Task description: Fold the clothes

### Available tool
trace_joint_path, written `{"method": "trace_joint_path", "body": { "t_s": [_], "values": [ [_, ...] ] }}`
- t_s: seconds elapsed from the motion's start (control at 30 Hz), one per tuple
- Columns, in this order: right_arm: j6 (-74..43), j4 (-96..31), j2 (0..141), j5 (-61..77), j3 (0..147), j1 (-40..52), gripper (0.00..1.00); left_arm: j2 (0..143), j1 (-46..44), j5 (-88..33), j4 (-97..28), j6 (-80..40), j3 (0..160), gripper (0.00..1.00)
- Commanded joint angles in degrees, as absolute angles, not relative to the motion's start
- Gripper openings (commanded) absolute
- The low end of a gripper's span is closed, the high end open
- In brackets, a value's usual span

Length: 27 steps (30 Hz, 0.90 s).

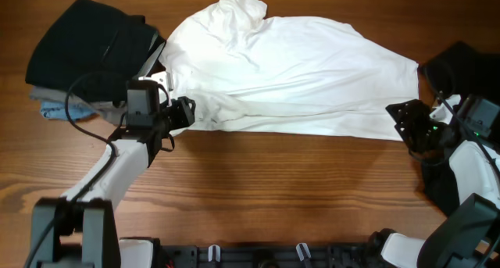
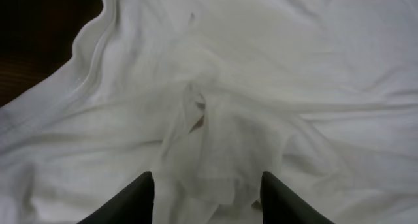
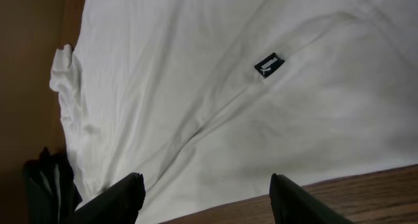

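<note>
The white T-shirt (image 1: 297, 73) lies spread across the middle of the table, wrinkled, with one part bunched up at its top (image 1: 242, 10). My left gripper (image 1: 190, 112) is at the shirt's left edge. In the left wrist view it (image 2: 208, 191) stands open over a crumpled ridge of white cloth (image 2: 202, 119). My right gripper (image 1: 400, 121) is at the shirt's lower right corner. Its jaws (image 3: 208, 194) are open above the hem where cloth meets wood. A small black tag (image 3: 270, 64) sits on a crease in from the hem. The black garment (image 1: 82, 45) lies folded at the far left.
A light blue cloth (image 1: 51, 108) pokes out under the black garment. More black fabric (image 1: 461, 65) lies at the right edge, by the right arm. Bare wooden table (image 1: 273, 190) runs along the front.
</note>
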State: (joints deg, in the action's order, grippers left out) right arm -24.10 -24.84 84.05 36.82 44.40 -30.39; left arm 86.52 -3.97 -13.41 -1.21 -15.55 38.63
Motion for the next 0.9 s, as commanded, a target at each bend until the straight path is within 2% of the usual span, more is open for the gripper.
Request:
{"method": "trace_joint_path", "body": {
  "t_s": [0.0, 0.1, 0.2, 0.23, 0.27, 0.57, 0.87],
  "values": [
    [-23.2, -24.8, 84.7, 34.9, 45.1, -28.9, 0.66, 91.5, -4.0, -15.8, 0.8, -15.6, 38.9, 0.49],
    [-23.6, -25.0, 84.7, 34.9, 45.1, -28.4, 0.66, 94.0, -4.1, -19.9, 3.6, -15.6, 38.9, 0.45],
    [-24.2, -25.4, 84.7, 34.9, 45.1, -28.4, 0.66, 94.5, -4.1, -21.5, 4.9, -15.7, 38.9, 0.21],
    [-24.1, -25.5, 84.7, 34.9, 45.1, -28.4, 0.66, 94.3, -4.1, -21.5, 5.0, -15.9, 38.9, 0.09],
    [-24.1, -25.7, 84.7, 34.9, 45.1, -28.4, 0.66, 94.0, -4.1, -21.5, 5.0, -15.9, 39.0, 0.04],
    [-24.0, -25.8, 84.7, 34.2, 45.1, -28.4, 0.66, 88.5, -4.1, -22.3, 2.0, -17.2, 45.6, 0.04],
    [-24.0, -25.8, 84.7, 32.9, 45.1, -28.4, 0.66, 91.7, -6.8, -19.4, 4.2, -17.1, 47.4, 0.04]
  ]
}}
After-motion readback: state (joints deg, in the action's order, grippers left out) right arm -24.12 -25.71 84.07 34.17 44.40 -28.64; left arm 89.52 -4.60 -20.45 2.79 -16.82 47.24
